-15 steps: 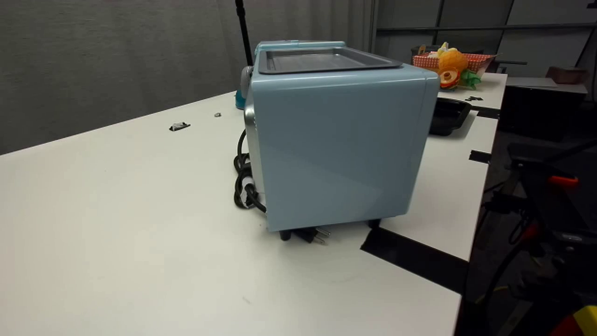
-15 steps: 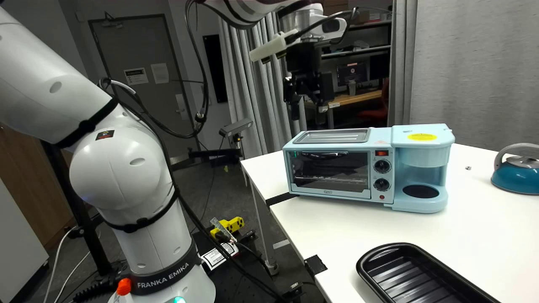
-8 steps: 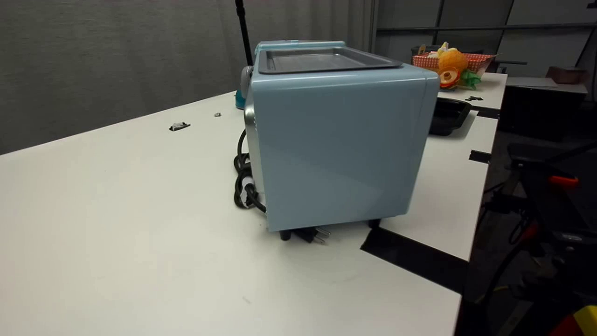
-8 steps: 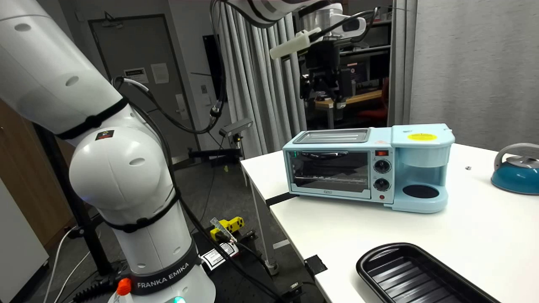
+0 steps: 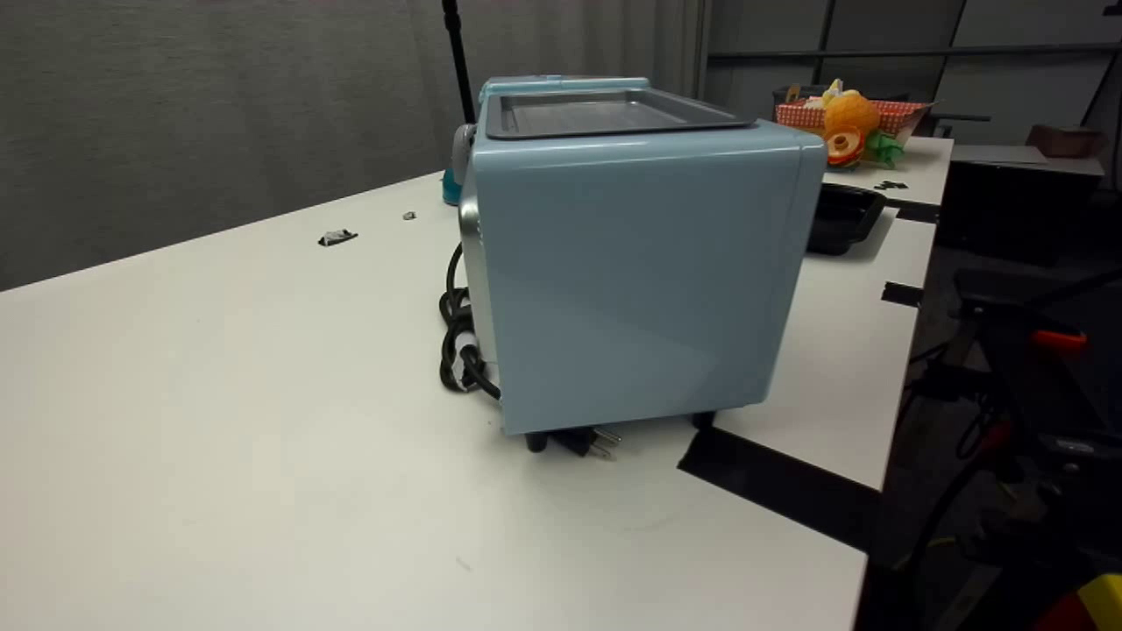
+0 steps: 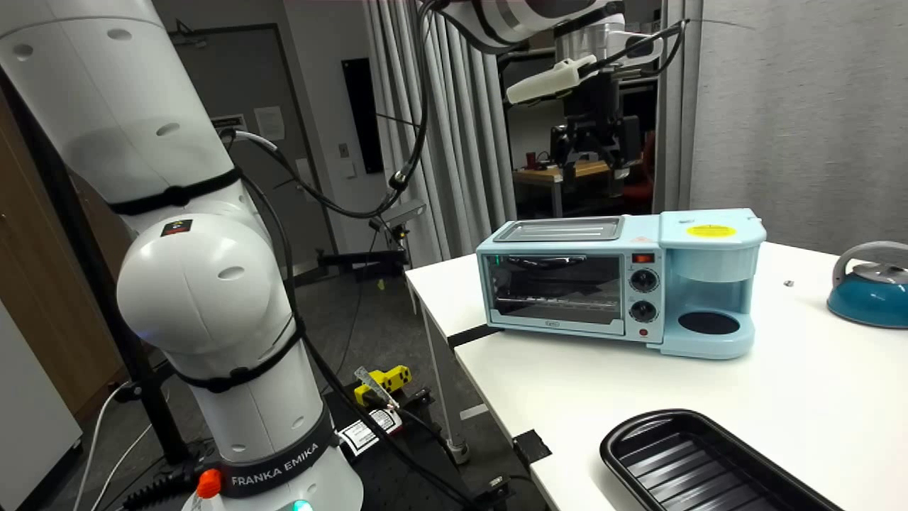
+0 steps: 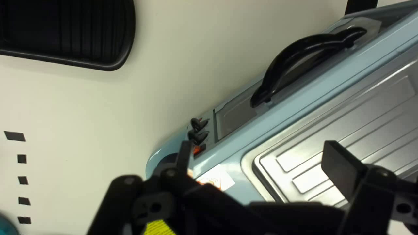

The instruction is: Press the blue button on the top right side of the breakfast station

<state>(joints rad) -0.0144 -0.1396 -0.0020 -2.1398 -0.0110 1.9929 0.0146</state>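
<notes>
Grey curtains point(image 6: 787, 106) backed one white table point(image 6: 567, 397). In an exterior view, one pale blue breakfast station point(image 6: 621, 284) stood there, its front bearing two black dials point(image 6: 644, 280) stacked vertically and, at twelve o'clock from them, one red switch point(image 6: 643, 258); one metal tray point(image 6: 557, 229) lay on top. From the station, one blue kettle point(image 6: 874, 292) stood at three o'clock and one black pan point(image 6: 709, 465) lay at five o'clock. My gripper point(image 6: 593, 177) hung at twelve o'clock, over the station and apart from it, its two fingers point(image 7: 341, 168) spread.
</notes>
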